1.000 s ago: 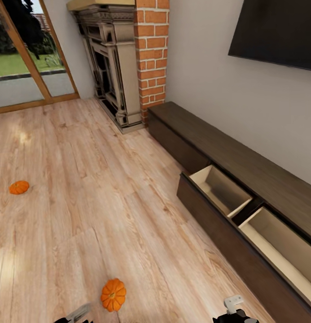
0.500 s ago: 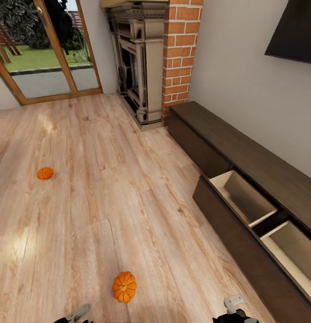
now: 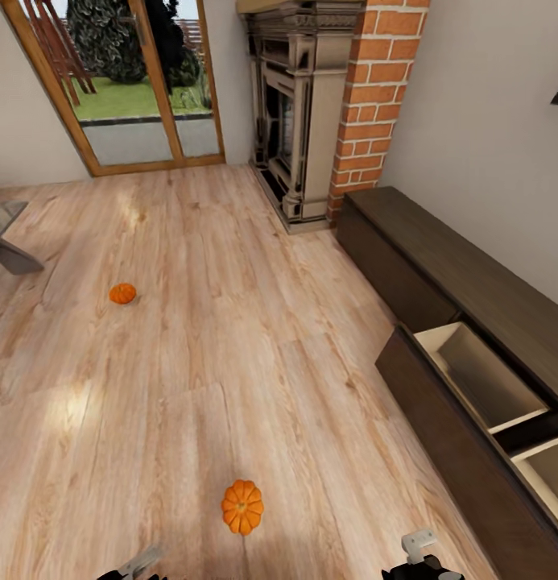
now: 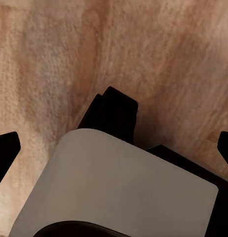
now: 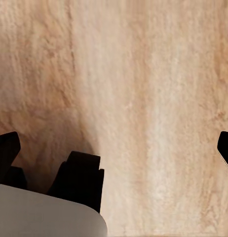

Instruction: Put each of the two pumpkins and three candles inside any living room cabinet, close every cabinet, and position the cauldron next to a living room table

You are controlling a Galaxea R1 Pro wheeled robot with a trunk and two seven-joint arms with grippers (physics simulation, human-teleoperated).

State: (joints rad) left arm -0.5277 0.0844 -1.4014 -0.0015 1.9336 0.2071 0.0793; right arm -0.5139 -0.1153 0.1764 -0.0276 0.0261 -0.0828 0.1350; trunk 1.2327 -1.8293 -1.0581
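Two orange ribbed pumpkins lie on the plank floor: one close in front of me [image 3: 242, 507], the other farther off to the left [image 3: 122, 293]. The long low dark brown cabinet [image 3: 440, 274] runs along the right wall, and two of its drawers stand pulled out, the nearer-to-centre one [image 3: 481, 375] showing an empty pale inside. My left gripper [image 4: 115, 148] and right gripper [image 5: 116, 148] hang open over bare floor, holding nothing. The candles and the cauldron are out of view.
A carved fireplace [image 3: 299, 113] with a red brick column [image 3: 375, 97] stands at the back, and a glass door [image 3: 134, 80] is left of it. A grey angled piece [image 3: 9, 246] juts in at the left edge. I cannot tell whether it is the table.
The camera has swung left, so everything has slid right in the picture. The TV is almost gone and the glass door shows fully. The pumpkins and arms have not moved.
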